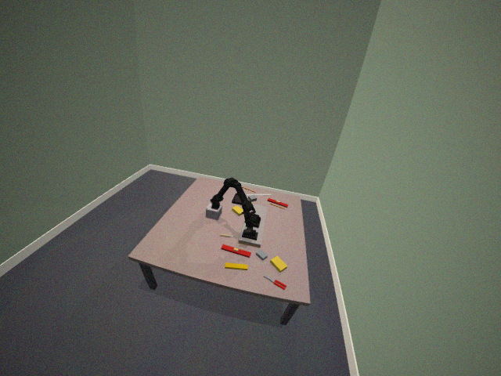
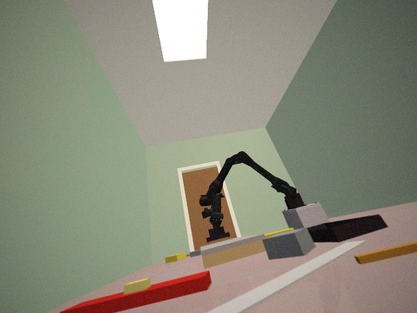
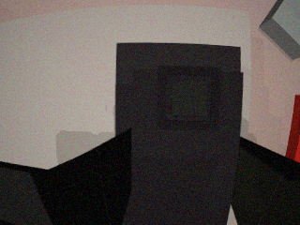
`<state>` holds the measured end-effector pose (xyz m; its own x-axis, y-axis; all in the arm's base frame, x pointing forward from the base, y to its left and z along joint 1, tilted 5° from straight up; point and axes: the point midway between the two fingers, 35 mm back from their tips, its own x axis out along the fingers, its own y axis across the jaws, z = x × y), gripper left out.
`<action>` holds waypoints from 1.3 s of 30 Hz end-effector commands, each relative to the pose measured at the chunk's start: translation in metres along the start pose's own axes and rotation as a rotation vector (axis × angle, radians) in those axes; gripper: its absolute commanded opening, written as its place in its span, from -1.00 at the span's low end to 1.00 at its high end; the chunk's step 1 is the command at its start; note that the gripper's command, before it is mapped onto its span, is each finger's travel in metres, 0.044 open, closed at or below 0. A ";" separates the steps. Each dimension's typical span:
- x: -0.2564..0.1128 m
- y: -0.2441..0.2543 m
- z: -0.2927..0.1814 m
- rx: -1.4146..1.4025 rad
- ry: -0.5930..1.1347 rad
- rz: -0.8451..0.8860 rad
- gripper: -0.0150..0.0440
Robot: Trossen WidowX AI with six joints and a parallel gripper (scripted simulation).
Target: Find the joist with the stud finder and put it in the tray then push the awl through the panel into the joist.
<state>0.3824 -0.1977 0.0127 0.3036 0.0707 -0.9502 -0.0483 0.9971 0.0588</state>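
Note:
My gripper [image 1: 251,229] [image 2: 215,225] [image 3: 186,136] is shut on the dark stud finder [image 1: 250,234] [image 2: 217,235] [image 3: 180,173], pointing down at the near end of the pale floor panel [image 1: 262,218] [image 2: 235,241] [image 3: 56,70]. The stud finder is level and very low over the panel; I cannot tell if it touches. Its small square display [image 3: 189,97] is dark. The awl [image 1: 225,235], with a beige handle, lies on the table to the panel's left, its thin shaft towards the panel. The black tray [image 1: 236,199] [image 2: 353,227] is at the far end. The joist is hidden.
A red level [image 1: 243,252] [image 3: 296,141], a small grey block [image 1: 261,254] [image 3: 290,25], a yellow block [image 1: 278,263] [image 2: 175,257], a yellow bar [image 1: 236,265] and red-handled pliers [image 1: 279,283] lie near the panel's near end. Another grey block [image 1: 252,198] [image 2: 286,245] sits beside the tray.

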 end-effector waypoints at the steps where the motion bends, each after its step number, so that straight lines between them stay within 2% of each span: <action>1: 0.006 0.001 -0.002 -0.001 -0.002 0.003 -0.49; 39: 0.013 0.045 -0.004 0.001 -0.003 0.008 -0.49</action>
<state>0.3817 -0.1582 0.0022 0.3073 0.0779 -0.9484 -0.0508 0.9966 0.0654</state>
